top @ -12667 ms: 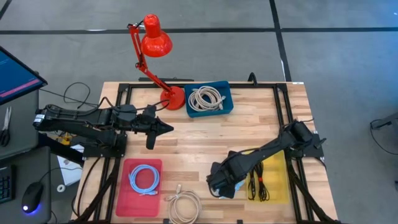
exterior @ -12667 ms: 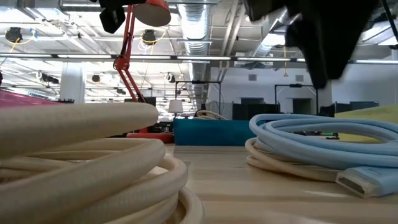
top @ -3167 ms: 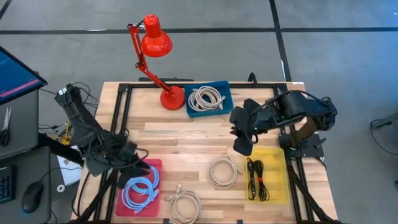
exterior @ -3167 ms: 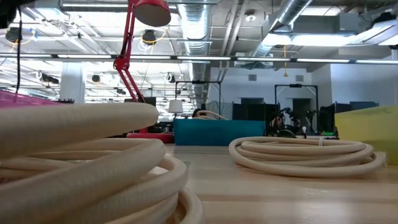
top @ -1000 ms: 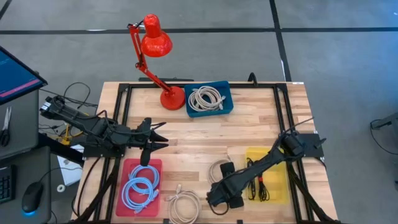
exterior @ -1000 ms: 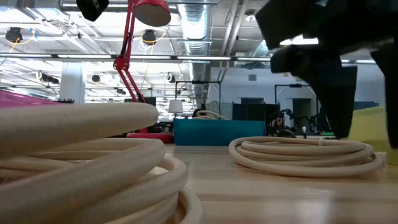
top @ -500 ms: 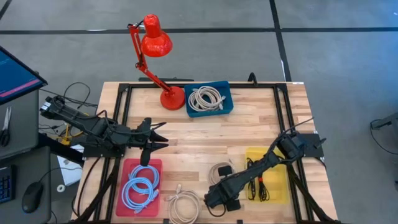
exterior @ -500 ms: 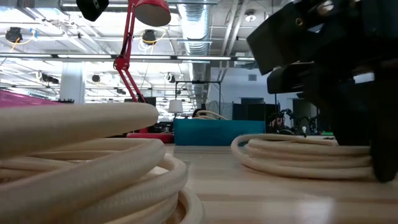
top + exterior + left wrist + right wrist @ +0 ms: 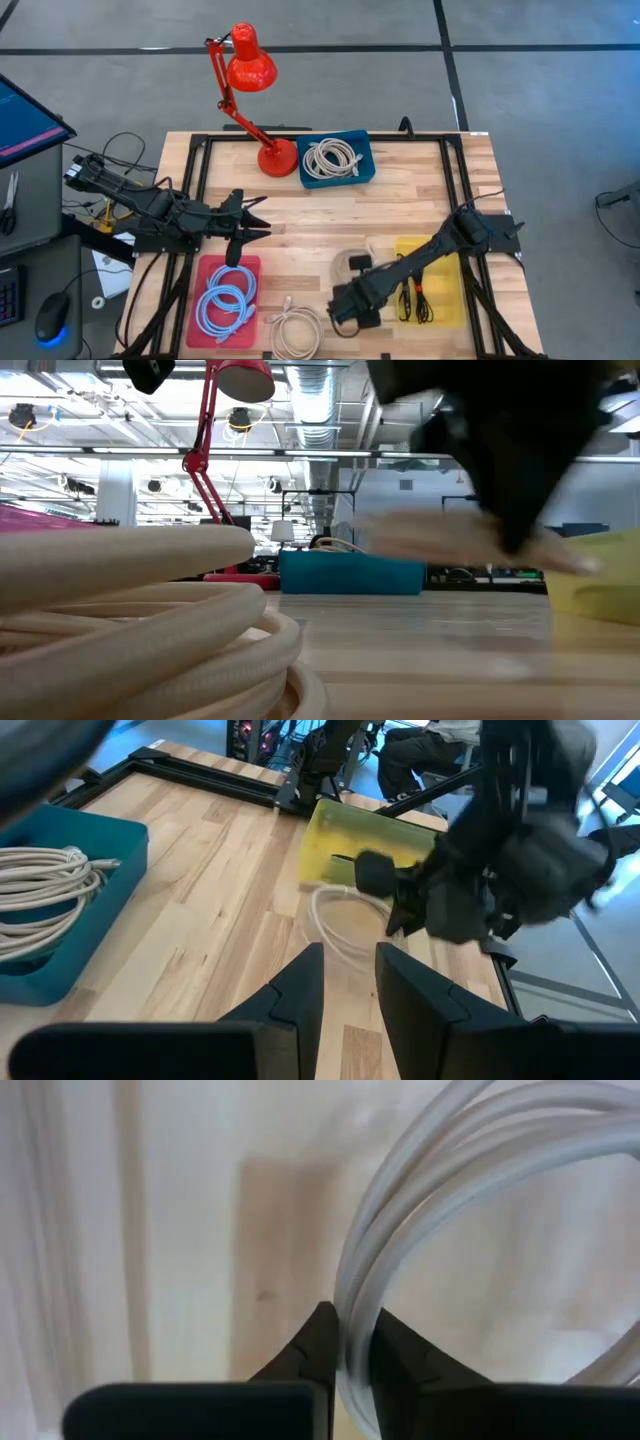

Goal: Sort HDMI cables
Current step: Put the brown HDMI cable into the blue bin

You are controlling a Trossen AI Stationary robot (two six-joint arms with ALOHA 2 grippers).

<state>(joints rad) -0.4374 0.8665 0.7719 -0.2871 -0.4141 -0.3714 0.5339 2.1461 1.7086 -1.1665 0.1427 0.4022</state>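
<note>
My right gripper [image 9: 346, 300] points down near the table's front and is shut on a beige-white HDMI cable coil [image 9: 352, 265], which shows blurred above the wood in the low view [image 9: 440, 535]. A second beige coil [image 9: 295, 331] lies flat at the front edge. Light-blue coils [image 9: 228, 300] lie in the red tray [image 9: 200, 272], and black bundles [image 9: 412, 295] in the yellow tray [image 9: 445, 265]. Another beige coil [image 9: 331, 157] lies in the blue bin [image 9: 365, 160]. My left gripper [image 9: 256, 216] hangs open over the table's left side. My right gripper pinches several strands of the coil's ring [image 9: 355, 1335] between its two fingers [image 9: 318, 1342], on the ring's near side. The fingers come from above, pointing down, and lie across the strands. The coil is lifted clear of the table and stretches away from the fingers toward the far side.
A red desk lamp [image 9: 250, 70] stands at the far edge beside the blue bin. Black frame rails [image 9: 195, 170] run along the table's left and right sides. Bare wood [image 9: 330, 215] lies across the table's middle.
My right gripper has shut on the beige coil's near rim and gone up. The coil, which lay flat on the wood a second ago, is now lifted off it. My left arm has kept still.
</note>
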